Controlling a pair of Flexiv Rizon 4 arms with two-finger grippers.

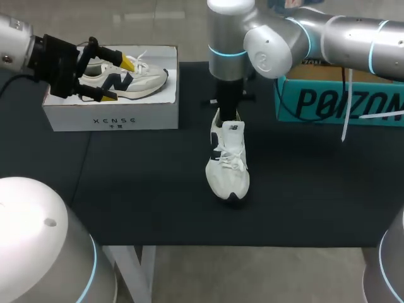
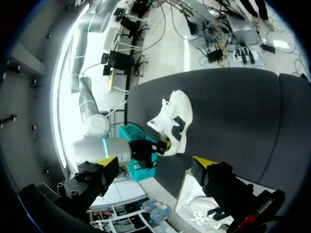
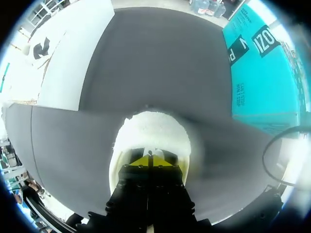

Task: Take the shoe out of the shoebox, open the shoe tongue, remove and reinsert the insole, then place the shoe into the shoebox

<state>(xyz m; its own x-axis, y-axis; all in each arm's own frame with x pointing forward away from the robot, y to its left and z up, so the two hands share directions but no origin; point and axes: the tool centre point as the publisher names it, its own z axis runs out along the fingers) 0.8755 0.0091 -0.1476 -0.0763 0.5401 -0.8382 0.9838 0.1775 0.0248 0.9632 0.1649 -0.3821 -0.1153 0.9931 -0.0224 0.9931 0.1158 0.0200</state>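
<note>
At the middle of the dark counter [image 1: 151, 189] I see the white shoe [image 1: 228, 158] lying out of the box, sole down, with its toe toward the near edge and its heel toward the far side. My right arm comes in from the right and drops straight down onto that heel. The right gripper [image 1: 227, 115] is mostly hidden behind the wrist in the head view. In the right wrist view its fingers [image 3: 138, 161] are drawn close together at the shoe's [image 3: 150, 128] heel opening, reaching down inside the collar there. From the left wrist view I see the same gripper [image 2: 163, 144] at the heel end of the shoe [image 2: 176, 116].

Over at the far left corner sits the white shoebox [image 1: 110, 117] with a second shoe [image 1: 142, 79] lying on its side inside. My left gripper [image 1: 120, 80] hangs just above it with its fingers spread wide and touching nothing. The left wrist view shows that spread too [image 2: 154, 162], with the second shoe [image 2: 204, 213] below it. A teal box [image 1: 341, 101] stands at the far right, well apart from the shoe.
</note>
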